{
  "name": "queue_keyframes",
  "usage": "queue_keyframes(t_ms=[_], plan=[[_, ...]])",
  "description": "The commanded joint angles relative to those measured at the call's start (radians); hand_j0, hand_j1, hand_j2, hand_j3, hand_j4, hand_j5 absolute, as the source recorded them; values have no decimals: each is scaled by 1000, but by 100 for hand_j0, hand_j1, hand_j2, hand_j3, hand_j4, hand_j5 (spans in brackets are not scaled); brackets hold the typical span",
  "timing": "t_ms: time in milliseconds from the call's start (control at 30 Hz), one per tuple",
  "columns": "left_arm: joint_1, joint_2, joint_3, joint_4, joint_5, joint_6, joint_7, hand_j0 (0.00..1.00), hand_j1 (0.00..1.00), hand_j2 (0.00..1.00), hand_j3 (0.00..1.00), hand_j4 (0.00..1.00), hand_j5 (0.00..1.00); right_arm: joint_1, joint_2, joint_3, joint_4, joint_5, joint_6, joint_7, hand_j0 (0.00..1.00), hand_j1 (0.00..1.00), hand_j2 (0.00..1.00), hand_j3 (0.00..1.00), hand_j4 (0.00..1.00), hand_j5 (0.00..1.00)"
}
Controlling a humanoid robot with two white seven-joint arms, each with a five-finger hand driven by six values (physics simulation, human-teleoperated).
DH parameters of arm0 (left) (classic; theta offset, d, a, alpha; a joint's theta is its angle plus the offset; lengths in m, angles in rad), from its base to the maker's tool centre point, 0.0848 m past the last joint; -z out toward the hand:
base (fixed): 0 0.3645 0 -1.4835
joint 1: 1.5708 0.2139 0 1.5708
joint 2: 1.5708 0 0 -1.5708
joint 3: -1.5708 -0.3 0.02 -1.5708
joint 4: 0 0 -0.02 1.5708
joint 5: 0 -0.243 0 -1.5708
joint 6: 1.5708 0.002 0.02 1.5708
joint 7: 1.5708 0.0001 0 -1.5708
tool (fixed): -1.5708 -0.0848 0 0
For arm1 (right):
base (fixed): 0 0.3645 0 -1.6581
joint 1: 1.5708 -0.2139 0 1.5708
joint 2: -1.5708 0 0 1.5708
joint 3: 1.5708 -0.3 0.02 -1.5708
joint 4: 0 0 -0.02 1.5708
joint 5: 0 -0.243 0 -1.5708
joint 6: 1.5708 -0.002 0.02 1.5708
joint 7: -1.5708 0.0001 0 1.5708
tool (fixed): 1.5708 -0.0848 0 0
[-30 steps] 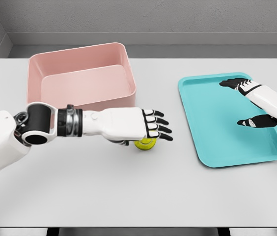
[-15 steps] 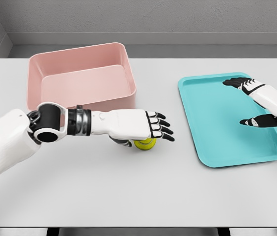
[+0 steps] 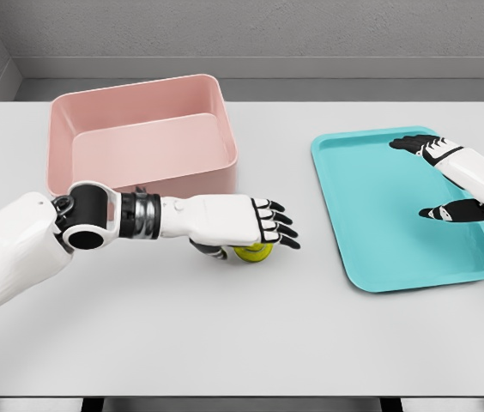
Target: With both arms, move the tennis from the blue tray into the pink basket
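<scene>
A yellow-green tennis ball (image 3: 255,251) lies on the white table between the pink basket (image 3: 143,137) and the blue tray (image 3: 401,210). My left hand (image 3: 263,225) hovers flat right over the ball, palm down, fingers stretched out, thumb tucked beneath beside the ball; most of the ball is hidden under the palm. My right hand (image 3: 435,176) hangs open above the tray's far right part, thumb and fingers spread, holding nothing. The tray holds no ball.
The pink basket stands at the back left, just behind my left forearm, and its inside is bare. The tray's raised rim (image 3: 345,266) faces the ball. The table's front edge runs along the bottom of the view.
My left arm has shifted slightly right, the hand settling closer onto the ball. The right hand has drawn a little to the right over the tray.
</scene>
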Motion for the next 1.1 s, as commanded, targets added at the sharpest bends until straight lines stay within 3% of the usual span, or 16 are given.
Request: queue_keyframes(t_ms=[0, 367, 467, 700, 1067], plan=[[0, -2, -1, 14, 6, 2, 1, 100, 100, 100, 100, 100, 100, 0, -1, 0, -3, -8, 3, -1, 100, 100, 100, 100, 100, 100], [0, -3, -16, 40, 19, 2, 1, 100, 100, 100, 100, 100, 100, 0, 1, 0, -7, -8, 3, -1, 100, 100, 100, 100, 100, 100], [-3, -3, -22, 38, 19, 2, -1, 88, 88, 88, 88, 88, 88, 0, 1, 0, -7, -8, 3, -1, 100, 100, 100, 100, 100, 100], [-17, -34, -43, 38, 19, 2, -12, 79, 79, 79, 79, 79, 79, 0, -1, 0, -3, -8, 3, -1, 100, 100, 100, 100, 100, 100], [-11, -39, -40, 78, 20, 2, -13, 81, 81, 81, 81, 81, 81, 0, -1, 0, -3, -8, 3, -1, 100, 100, 100, 100, 100, 100]])
